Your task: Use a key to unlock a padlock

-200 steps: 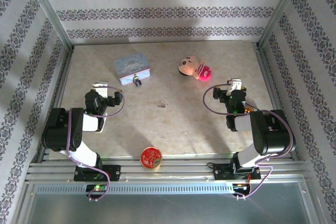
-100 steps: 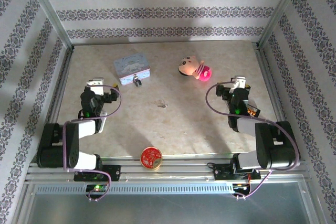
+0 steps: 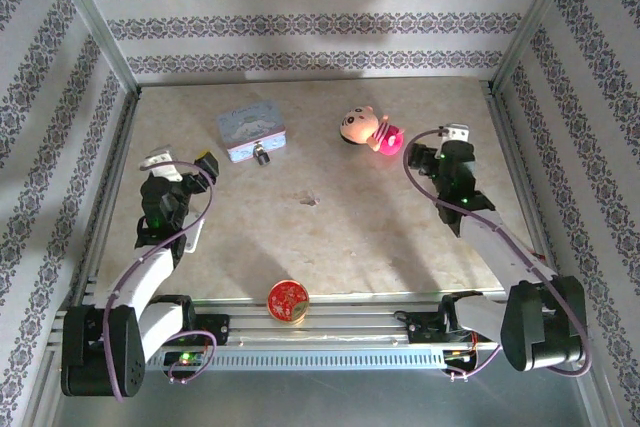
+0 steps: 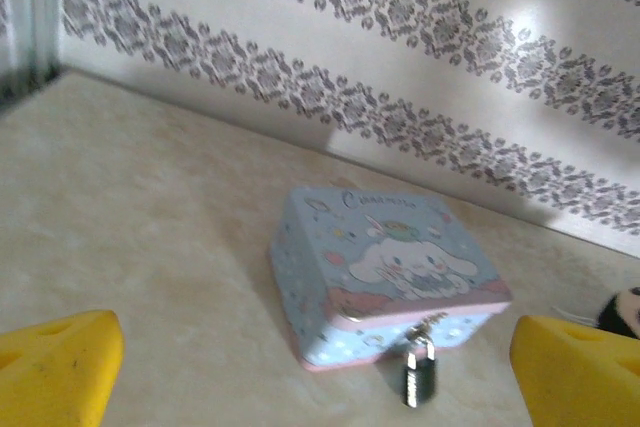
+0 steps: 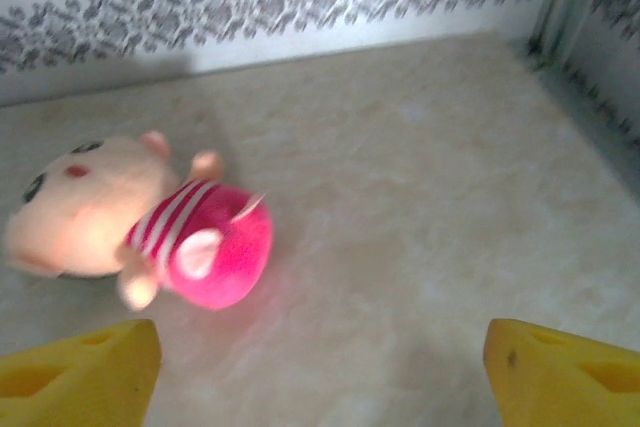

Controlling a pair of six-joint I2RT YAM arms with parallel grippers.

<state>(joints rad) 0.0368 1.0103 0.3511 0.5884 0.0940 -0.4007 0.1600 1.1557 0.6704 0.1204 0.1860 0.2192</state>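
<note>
The padlock (image 3: 261, 155) is tiny and dark with a silvery shackle. It hangs from the front latch of the pale blue tin (image 3: 250, 130) at the table's back left. In the left wrist view the padlock (image 4: 420, 377) dangles below the tin (image 4: 390, 272). A very small greyish key (image 3: 310, 200) lies flat near the table's middle. My left gripper (image 3: 180, 162) hovers open to the left of the tin, its yellow fingertips (image 4: 55, 367) far apart. My right gripper (image 3: 440, 142) is open at the right side, with nothing between its fingertips (image 5: 565, 367).
A pink-and-cream plush toy (image 3: 368, 129) lies just left of the right gripper, and the right wrist view shows the toy (image 5: 130, 227) at its left. A round red tin (image 3: 288, 301) sits at the near edge. Patterned walls (image 3: 320, 27) and metal rails enclose the table.
Both arms have stretched out from their folded poses. The left gripper has moved left and slightly back. The right gripper has moved toward the back, nearer the plush toy.
</note>
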